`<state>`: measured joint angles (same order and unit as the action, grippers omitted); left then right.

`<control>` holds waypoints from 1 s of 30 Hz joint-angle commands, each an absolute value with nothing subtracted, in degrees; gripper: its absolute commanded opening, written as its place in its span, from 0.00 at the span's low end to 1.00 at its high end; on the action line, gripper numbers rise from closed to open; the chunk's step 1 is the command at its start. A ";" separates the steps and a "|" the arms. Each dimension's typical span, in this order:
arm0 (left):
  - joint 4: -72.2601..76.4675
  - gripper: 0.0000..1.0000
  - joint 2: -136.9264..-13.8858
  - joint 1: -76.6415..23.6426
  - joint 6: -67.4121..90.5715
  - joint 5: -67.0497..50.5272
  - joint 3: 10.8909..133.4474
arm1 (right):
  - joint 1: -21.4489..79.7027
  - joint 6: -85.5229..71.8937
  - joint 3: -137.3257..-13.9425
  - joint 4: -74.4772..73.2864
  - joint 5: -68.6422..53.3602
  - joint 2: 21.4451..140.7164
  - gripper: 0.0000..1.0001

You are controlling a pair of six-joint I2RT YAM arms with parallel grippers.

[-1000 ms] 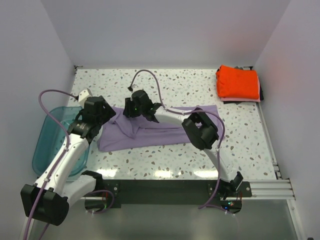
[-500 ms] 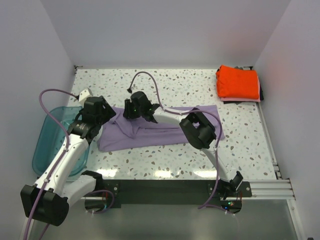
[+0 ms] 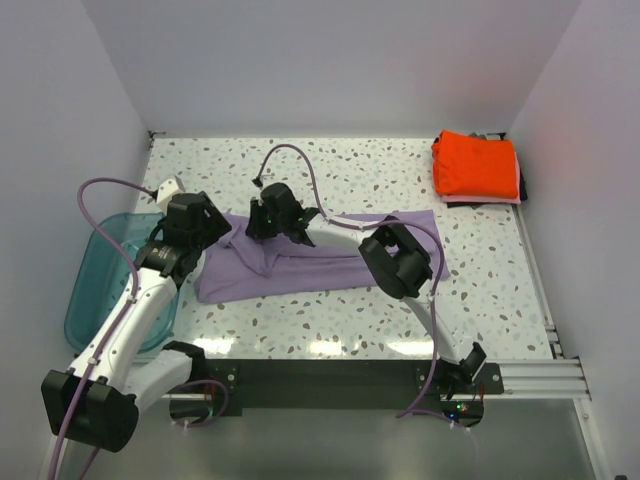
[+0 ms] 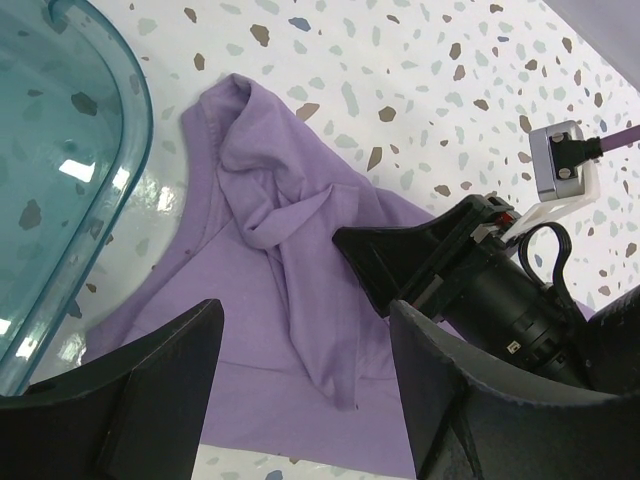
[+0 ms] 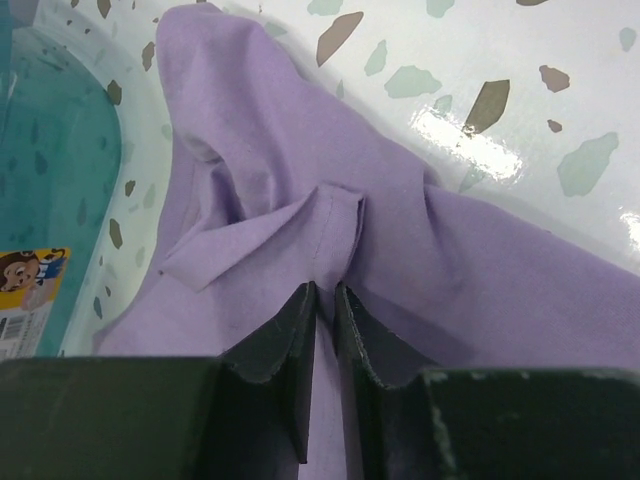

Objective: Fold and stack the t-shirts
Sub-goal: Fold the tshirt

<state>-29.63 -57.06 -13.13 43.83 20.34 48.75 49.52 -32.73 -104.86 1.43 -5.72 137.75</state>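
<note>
Lavender t-shirt (image 3: 290, 274) partly behind right arm (image 3: 338, 234)

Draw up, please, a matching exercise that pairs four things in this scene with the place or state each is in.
Column one
1. lavender-purple cloth t-shirt
2. bright orange-red folded t-shirt
3. teal translucent plastic tub
4. left end effector

Column two
A. far right corner of the table
B. jaws wide open, above the purple cloth
C. rumpled mid-table, a fold pinched by the right end effector
D. at the table's left edge

Pairs: 1-C, 2-A, 3-D, 4-B
</note>
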 commanded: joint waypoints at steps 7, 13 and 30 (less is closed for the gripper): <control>-27.60 0.73 -55.63 -12.22 42.28 20.57 48.96 | 50.10 -35.59 -103.46 7.29 -10.28 134.48 0.00; -28.39 0.73 -55.55 -11.87 42.71 21.79 49.48 | 50.45 -37.00 -98.71 11.33 -12.92 129.73 0.00; -31.73 0.73 -57.65 -6.59 44.91 23.82 56.42 | 56.77 -39.11 -90.53 17.93 -14.94 123.84 0.00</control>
